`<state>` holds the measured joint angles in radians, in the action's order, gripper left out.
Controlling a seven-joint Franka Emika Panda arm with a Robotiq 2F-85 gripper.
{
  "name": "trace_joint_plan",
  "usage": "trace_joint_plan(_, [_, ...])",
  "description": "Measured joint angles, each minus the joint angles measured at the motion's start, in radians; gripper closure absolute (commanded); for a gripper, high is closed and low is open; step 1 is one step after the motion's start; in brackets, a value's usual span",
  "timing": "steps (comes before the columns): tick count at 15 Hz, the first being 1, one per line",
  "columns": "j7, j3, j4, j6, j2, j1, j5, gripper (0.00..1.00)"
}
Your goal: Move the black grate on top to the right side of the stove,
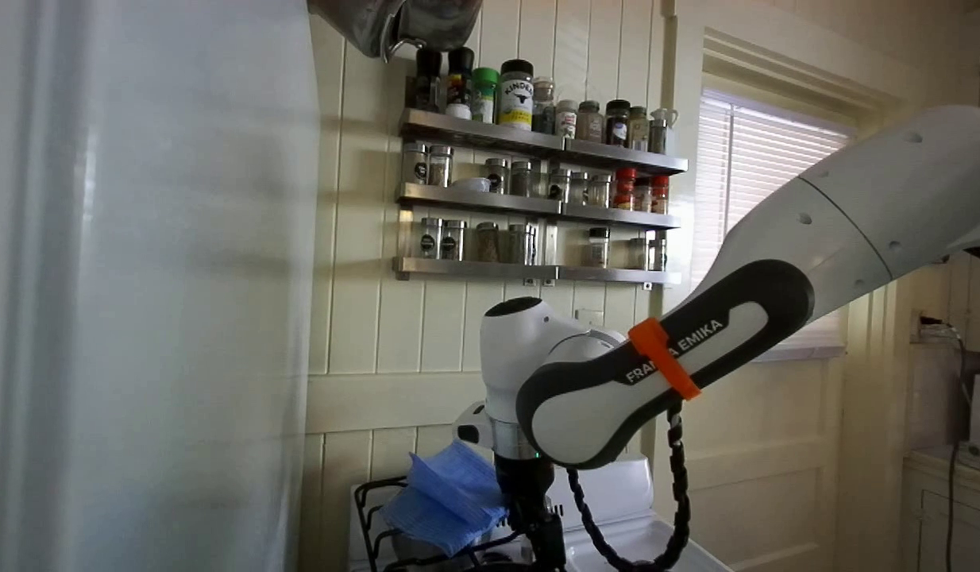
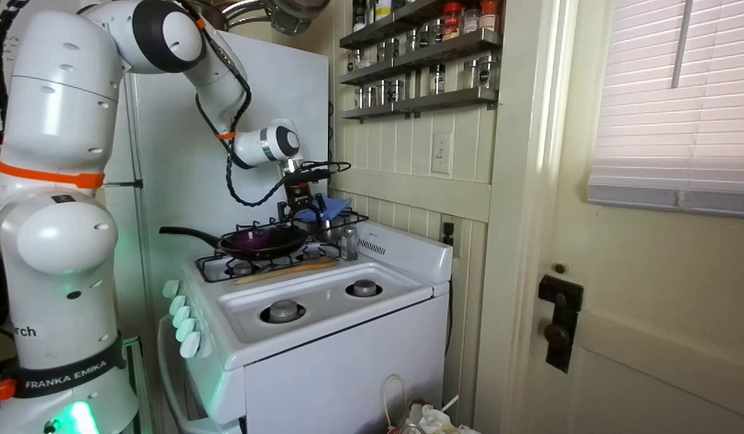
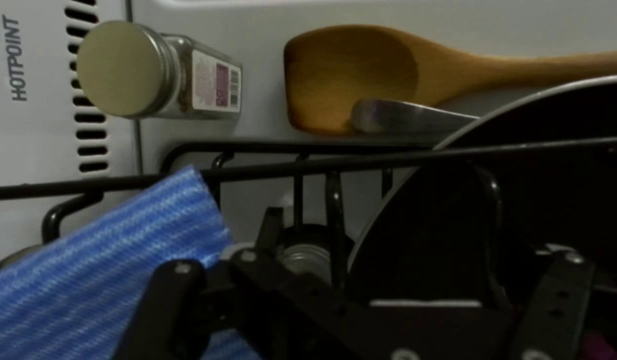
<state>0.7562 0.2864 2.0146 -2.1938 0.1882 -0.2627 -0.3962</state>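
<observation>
The black grate rests raised over the frying pan on the left part of the white stove. Its outer bar crosses the whole wrist view, and a back corner of the grate stands out beyond the blue cloth. In an exterior view another side of the grate shows left of the arm. My gripper points down above the grate. In the wrist view the jaws of the gripper stand wide apart, with grate crossbars visible between them and nothing held. Whether the fingertips reach below the bars, I cannot tell.
A blue cloth lies over the grate beside the gripper. A spice jar and a wooden spoon sit along the stove's middle strip. Two bare burners, including a front one, occupy the right side. The back panel rises behind.
</observation>
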Motion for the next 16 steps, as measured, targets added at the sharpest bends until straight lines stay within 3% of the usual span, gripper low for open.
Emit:
trace_joint_plan(4, [-0.001, 0.004, -0.001, -0.002, -0.002, -0.001, 0.012, 0.00])
trace_joint_plan(5, [-0.001, 0.004, -0.001, -0.003, -0.002, 0.000, 0.021, 0.05])
trace_joint_plan(6, [-0.001, 0.003, -0.001, -0.003, -0.002, 0.001, 0.031, 0.26])
trace_joint_plan(8, [0.000, 0.002, -0.001, -0.003, -0.001, 0.003, 0.051, 0.30])
trace_joint_plan(10, [0.000, -0.001, 0.000, -0.003, -0.001, 0.006, 0.068, 0.47])
trace_joint_plan(16, [0.004, -0.010, 0.001, -0.004, 0.010, 0.014, 0.073, 0.58])
